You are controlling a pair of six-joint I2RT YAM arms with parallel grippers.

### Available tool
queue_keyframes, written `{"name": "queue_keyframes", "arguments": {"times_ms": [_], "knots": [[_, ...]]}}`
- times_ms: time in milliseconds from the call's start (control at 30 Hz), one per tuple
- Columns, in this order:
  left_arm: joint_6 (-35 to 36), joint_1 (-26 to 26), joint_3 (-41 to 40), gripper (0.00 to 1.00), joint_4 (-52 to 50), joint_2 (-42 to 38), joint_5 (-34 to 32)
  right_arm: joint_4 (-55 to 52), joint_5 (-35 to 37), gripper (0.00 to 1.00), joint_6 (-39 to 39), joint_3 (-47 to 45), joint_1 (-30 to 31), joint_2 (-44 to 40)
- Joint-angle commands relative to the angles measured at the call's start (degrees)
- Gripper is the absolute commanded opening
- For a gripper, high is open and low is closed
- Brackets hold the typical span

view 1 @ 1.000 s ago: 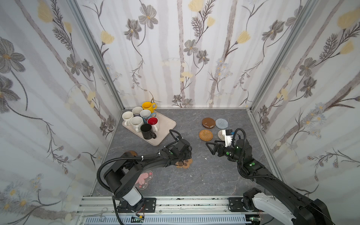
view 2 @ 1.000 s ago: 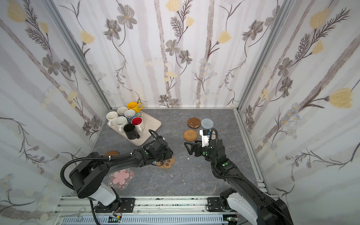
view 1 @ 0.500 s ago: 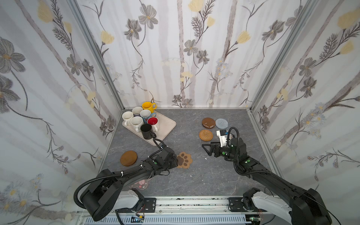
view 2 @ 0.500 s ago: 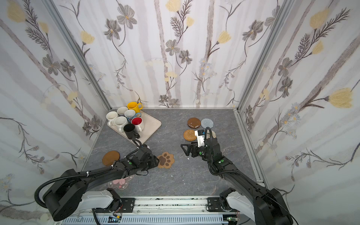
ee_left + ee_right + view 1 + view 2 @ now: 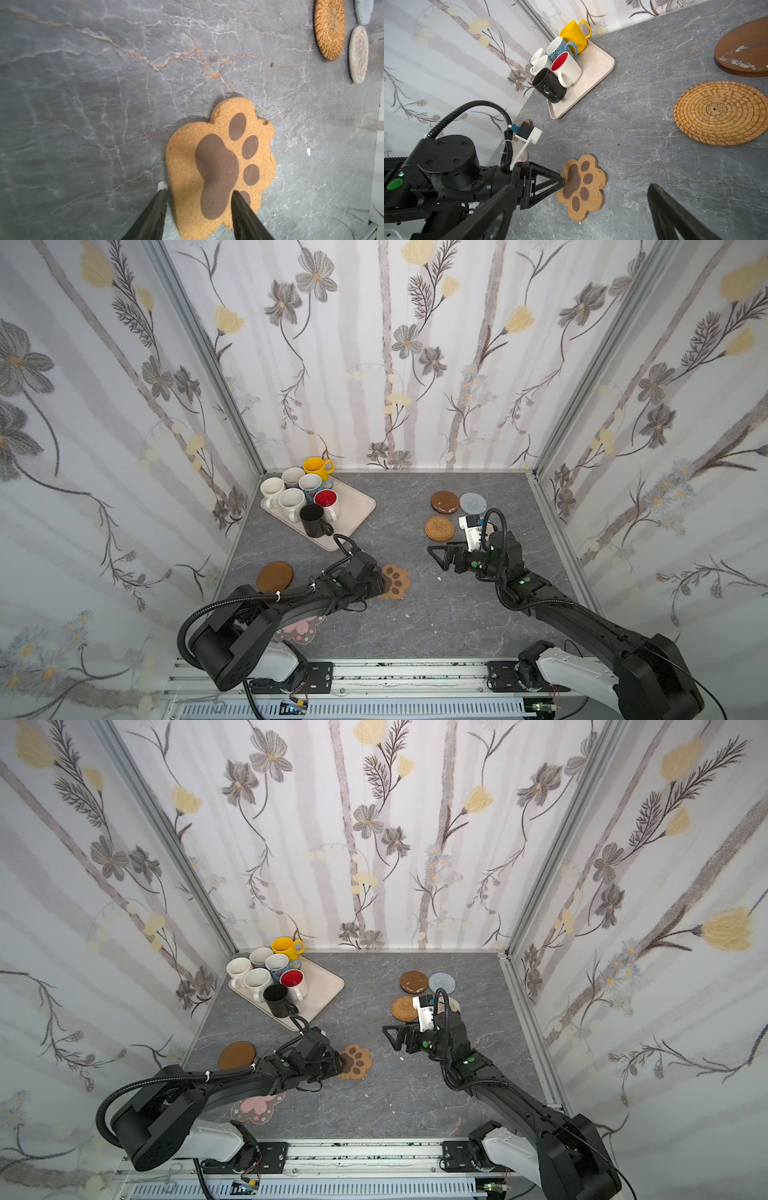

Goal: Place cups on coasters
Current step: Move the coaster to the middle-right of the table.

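The left fingers (image 5: 242, 209) stand apart with nothing clamped. One tip is over the paw coaster (image 5: 220, 158), and the other is just off its edge above the grey counter (image 5: 104, 104). The coaster lies flat; whether a tip touches it I cannot tell.

The right fingers (image 5: 675, 218) are spread wide and empty, above bare counter between the paw coaster and the golden woven coaster (image 5: 439, 528). Past that lie a brown disc coaster (image 5: 445, 502) and a grey woven coaster (image 5: 472, 502), with a beige woven coaster (image 5: 358, 54) beside them.

A second brown disc (image 5: 274, 576) lies beside the left arm, which partly covers the pink-flower coaster (image 5: 299, 628).

All the mugs crowd the beige tray (image 5: 353, 506) in the far left corner, the black mug (image 5: 312, 520) nearest the arms and the yellow mug (image 5: 314, 466) farthest.
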Motion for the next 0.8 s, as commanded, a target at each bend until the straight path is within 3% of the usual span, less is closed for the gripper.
{"name": "queue_keyframes", "arguments": {"times_ms": [0,233,500,633,767], "knots": [[-0.2,-0.4,0.9,0.48,0.8,1.4,0.9,1.5,0.7,1.00,0.4,0.3,0.0,-0.3],[-1.4,-3.3,4.8,0.43,3.1,6.0,1.1,0.5,1.3,1.00,-0.1,0.2,-0.8,-0.8],[-3.0,-6.1,11.5,0.42,9.3,15.7,2.5,-1.5,-4.0,1.00,1.1,-1.5,-8.2,-4.1],[-2.7,-7.7,16.6,0.40,9.8,19.8,0.2,-3.3,-4.5,1.00,0.6,-2.6,-10.3,-7.1],[-2.7,-9.0,23.4,0.40,10.0,25.5,2.0,-4.4,-4.9,1.00,0.6,-3.3,-11.3,-9.2]]}}
